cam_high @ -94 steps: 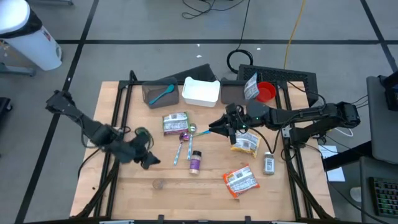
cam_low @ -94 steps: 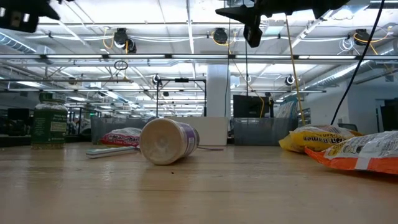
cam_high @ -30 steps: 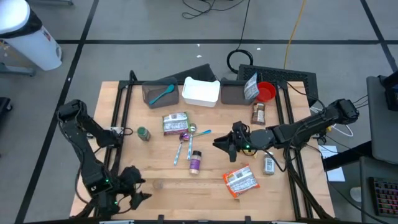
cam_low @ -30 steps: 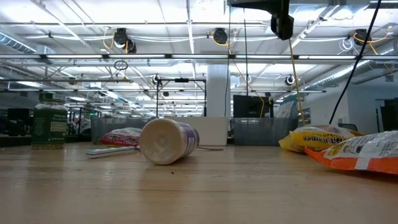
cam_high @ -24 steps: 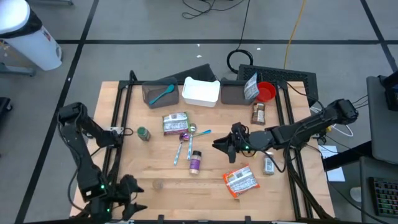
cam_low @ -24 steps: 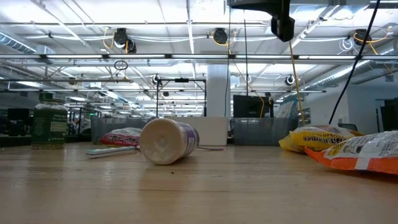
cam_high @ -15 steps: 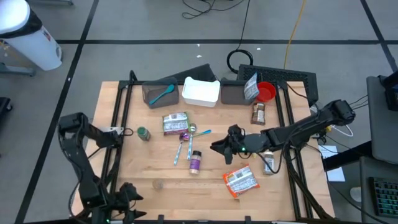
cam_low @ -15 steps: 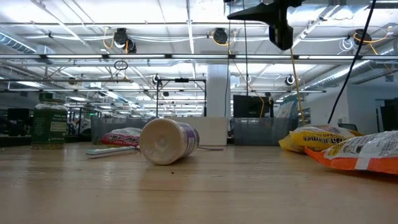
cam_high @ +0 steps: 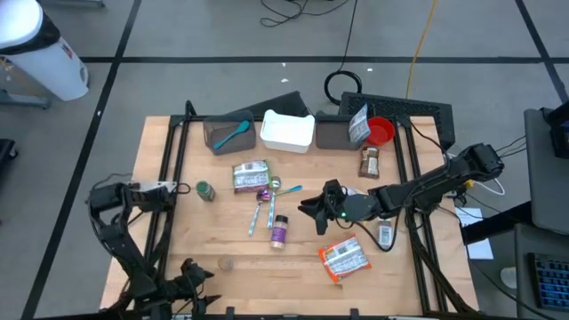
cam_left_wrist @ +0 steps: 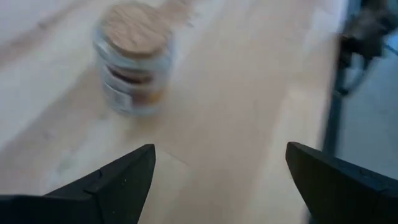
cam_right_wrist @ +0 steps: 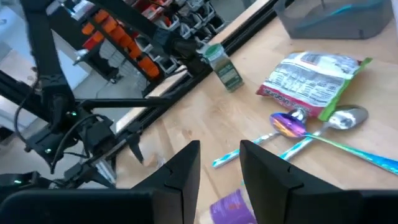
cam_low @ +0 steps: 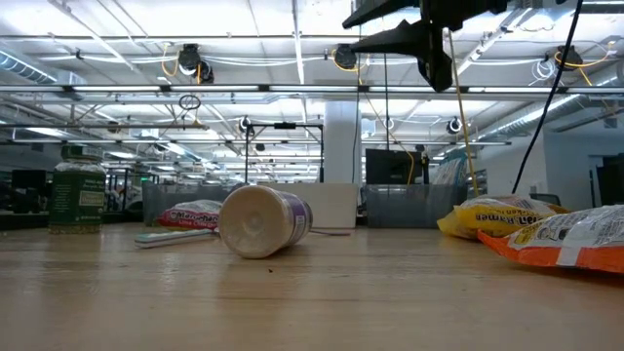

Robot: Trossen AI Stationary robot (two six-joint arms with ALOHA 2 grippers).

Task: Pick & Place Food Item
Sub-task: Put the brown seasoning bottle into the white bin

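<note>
Setting: robotics lab / test hall, industrial type. Evidence: wooden bench table (cam_high: 231, 280) w/ black metal frame on a grey concrete floor (cam_high: 222, 36) marked w/ dark tape lines; loose cables (cam_high: 342, 84) & a yellow cord (cam_high: 418, 49) running across it; ceiling w/ strip lights, exposed pipes & trusses (cam_low: 244, 93) seen in low view; racks w/ orange-black gear (cam_right_wrist: 118, 37) beside the table. Also a white bin (cam_high: 40, 53) at floor corner, desk edge w/ keyboard (cam_high: 547, 276) at far right.
</note>
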